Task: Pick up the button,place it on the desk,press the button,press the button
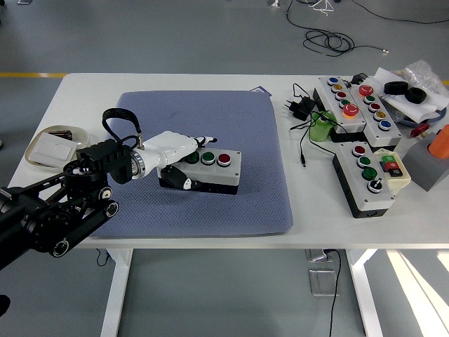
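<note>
The left hand (175, 149) is letting go of the button box (210, 170) at its left end and whether it's down on the blue mat (231, 112) or off it is hard to say. Both presses are still waiting.

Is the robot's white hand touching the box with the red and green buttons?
Touching. In the head view, the left hand wraps the button box's left end, thumb on its front and fingers over its top.
</note>
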Action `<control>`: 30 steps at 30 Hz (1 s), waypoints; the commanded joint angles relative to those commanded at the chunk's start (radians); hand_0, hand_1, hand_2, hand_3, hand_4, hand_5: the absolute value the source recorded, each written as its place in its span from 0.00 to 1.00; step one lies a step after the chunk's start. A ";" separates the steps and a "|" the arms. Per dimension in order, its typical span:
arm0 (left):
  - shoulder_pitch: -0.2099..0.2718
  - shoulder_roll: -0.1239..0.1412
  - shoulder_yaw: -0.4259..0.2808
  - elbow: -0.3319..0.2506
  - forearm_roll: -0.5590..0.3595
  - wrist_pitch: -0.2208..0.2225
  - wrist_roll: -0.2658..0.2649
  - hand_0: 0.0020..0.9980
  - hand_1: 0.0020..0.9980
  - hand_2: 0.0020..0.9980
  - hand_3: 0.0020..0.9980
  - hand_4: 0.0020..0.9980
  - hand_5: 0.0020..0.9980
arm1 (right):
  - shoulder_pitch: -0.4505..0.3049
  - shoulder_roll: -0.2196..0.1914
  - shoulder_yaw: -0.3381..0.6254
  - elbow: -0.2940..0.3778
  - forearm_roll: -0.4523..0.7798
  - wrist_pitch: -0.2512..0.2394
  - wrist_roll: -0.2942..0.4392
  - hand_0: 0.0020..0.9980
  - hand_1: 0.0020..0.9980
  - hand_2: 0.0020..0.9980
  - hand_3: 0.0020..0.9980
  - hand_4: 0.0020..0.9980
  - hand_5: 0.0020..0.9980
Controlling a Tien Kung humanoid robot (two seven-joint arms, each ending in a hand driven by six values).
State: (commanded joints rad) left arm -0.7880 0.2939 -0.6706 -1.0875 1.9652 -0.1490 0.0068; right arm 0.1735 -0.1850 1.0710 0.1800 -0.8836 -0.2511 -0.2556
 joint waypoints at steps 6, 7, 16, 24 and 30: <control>0.021 0.013 -0.056 -0.049 -0.029 -0.103 0.043 0.84 0.92 0.98 1.00 0.83 0.18 | -0.002 0.000 -0.004 0.000 0.003 0.001 0.001 0.79 0.80 0.82 0.75 0.41 0.48; 0.023 0.016 -0.061 -0.051 -0.038 -0.117 0.051 0.84 0.92 0.98 1.00 0.83 0.18 | -0.001 0.000 -0.004 0.000 0.004 0.001 0.001 0.79 0.80 0.82 0.75 0.41 0.48; 0.064 0.029 -0.188 -0.155 -0.063 -0.124 0.067 0.86 0.94 0.99 1.00 0.86 0.22 | 0.004 0.000 -0.002 0.000 0.005 0.000 0.002 0.79 0.80 0.82 0.75 0.41 0.48; 0.093 0.043 -0.256 -0.362 0.056 -0.022 0.246 0.38 0.44 0.45 1.00 0.63 0.29 | 0.007 0.001 0.000 0.000 0.002 0.000 0.001 0.79 0.80 0.82 0.75 0.41 0.48; 0.109 0.062 -0.244 -0.516 0.220 -0.093 0.400 0.13 0.21 0.23 0.92 0.58 0.34 | 0.008 0.001 0.000 0.000 0.002 0.001 0.002 0.79 0.80 0.82 0.75 0.41 0.48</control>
State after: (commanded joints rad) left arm -0.6791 0.3557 -0.9151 -1.6036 2.1850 -0.2419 0.4067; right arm 0.1815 -0.1843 1.0707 0.1800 -0.8814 -0.2504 -0.2535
